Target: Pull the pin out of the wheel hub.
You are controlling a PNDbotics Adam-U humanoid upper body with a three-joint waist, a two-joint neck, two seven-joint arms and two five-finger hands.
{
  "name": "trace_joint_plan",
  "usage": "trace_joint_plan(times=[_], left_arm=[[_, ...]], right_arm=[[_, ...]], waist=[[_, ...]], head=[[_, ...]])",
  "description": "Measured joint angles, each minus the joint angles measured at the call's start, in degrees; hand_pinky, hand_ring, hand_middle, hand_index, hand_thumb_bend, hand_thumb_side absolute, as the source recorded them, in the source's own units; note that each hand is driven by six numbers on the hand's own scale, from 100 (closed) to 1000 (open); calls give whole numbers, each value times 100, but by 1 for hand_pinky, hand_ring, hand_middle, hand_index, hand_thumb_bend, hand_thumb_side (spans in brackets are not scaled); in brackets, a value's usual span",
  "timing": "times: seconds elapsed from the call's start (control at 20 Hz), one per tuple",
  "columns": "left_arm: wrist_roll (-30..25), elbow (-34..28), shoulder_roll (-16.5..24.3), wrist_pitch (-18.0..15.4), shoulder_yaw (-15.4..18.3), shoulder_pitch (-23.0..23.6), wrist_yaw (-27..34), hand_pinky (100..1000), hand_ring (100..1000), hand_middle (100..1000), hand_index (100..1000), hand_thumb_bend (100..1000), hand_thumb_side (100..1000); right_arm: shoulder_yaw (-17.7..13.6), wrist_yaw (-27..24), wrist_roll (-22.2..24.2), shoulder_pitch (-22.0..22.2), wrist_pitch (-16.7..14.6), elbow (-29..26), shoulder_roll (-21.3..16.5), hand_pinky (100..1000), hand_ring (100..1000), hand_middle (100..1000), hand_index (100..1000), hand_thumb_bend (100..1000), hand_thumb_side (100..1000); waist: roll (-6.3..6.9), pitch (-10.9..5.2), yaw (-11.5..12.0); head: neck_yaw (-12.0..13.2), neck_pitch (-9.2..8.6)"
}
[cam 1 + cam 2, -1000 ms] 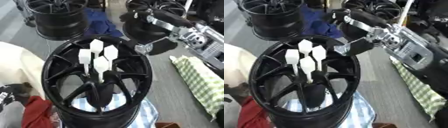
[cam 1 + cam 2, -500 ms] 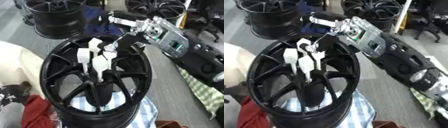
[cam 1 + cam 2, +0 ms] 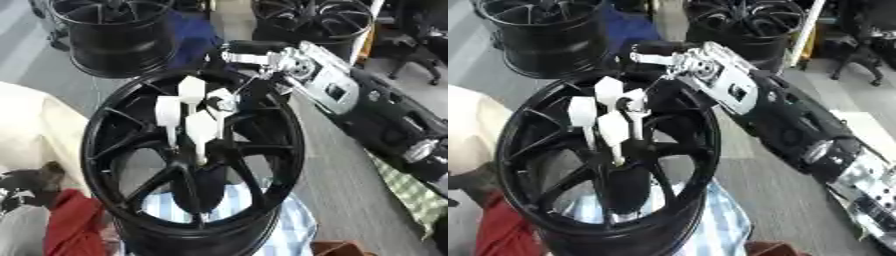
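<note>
Fingers of my right hand (image 3: pixel 229 104) curl round one white pin (image 3: pixel 219 100) among four standing in the centre of the black wheel hub (image 3: pixel 192 160). Two more black wheels (image 3: pixel 114 30) stand behind it.

Black hub (image 3: pixel 188 165) standing on striped cloth (image 3: pixel 280 227), white pins (image 3: pixel 188 120) clustered at its centre, right hand (image 3: pixel 232 102) reaching in from upper right with fingers at the rightmost pin (hold unclear), more wheels (image 3: pixel 114 35) behind.
</note>
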Motion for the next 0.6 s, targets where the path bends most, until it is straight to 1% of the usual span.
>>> trace_joint_plan(times=[0.1, 0.25, 0.6], left_arm=[[-1, 0, 0, 1, 1, 11, 0, 659, 789, 697, 802, 100, 716], [-2, 0, 0, 1, 2, 14, -1, 659, 789, 697, 802, 100, 716], [-2, 0, 0, 2, 2, 18, -1, 659, 790, 697, 802, 100, 716]], right_arm=[[-193, 71, 203, -30, -133, 223, 6, 804, 875, 863, 943, 228, 317], [-407, 113, 528, -35, -238, 408, 7, 804, 874, 859, 941, 228, 323], [-620, 73, 1291, -65, -228, 468, 59, 801, 866, 851, 937, 228, 332]], waist=[[0, 0, -15], [2, 0, -25], [14, 0, -28]], head=[[-2, 0], [-3, 0], [-21, 0]])
